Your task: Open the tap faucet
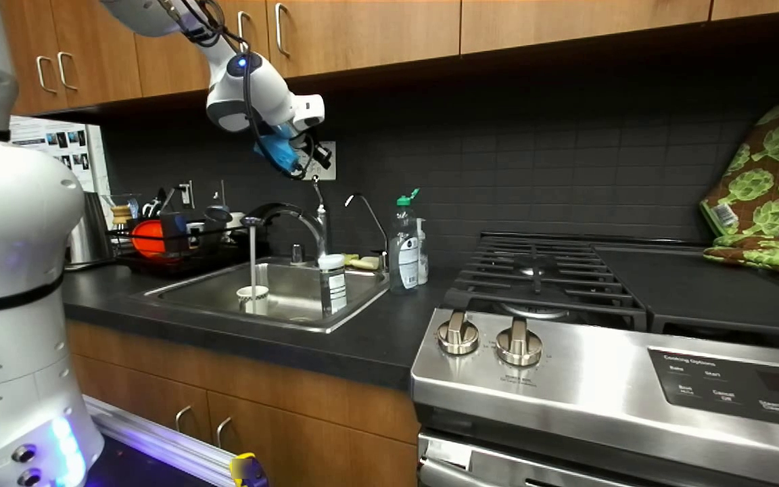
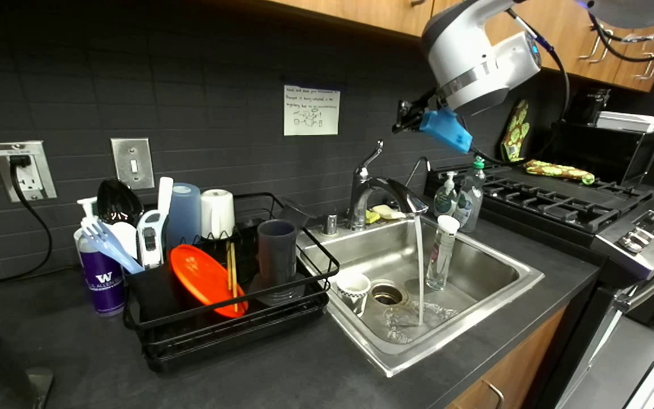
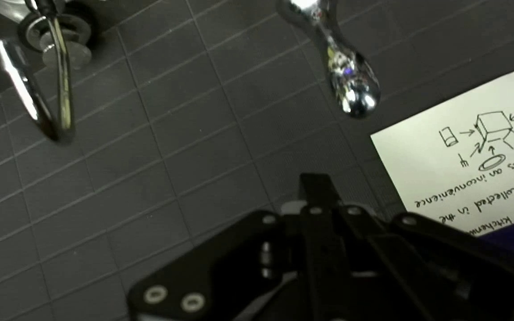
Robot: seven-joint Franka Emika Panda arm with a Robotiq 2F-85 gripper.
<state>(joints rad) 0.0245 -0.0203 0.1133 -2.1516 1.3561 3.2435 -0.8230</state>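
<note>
With water (image 2: pixel 420 267) running, my clenched, empty hand (image 3: pixel 317 183) stands apart above the gooseneck faucet (image 2: pixel 360 190), whose lever (image 3: pixel 349 75) points its long axis upward.

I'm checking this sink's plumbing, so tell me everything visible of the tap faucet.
The tap faucet looks like shiny, darkish metal: a thick upright body, an arched spout and a slim lever rising on top. It stands at the back of the sink, its spout pouring water into it. The gripper appears clear of the lever.
</note>
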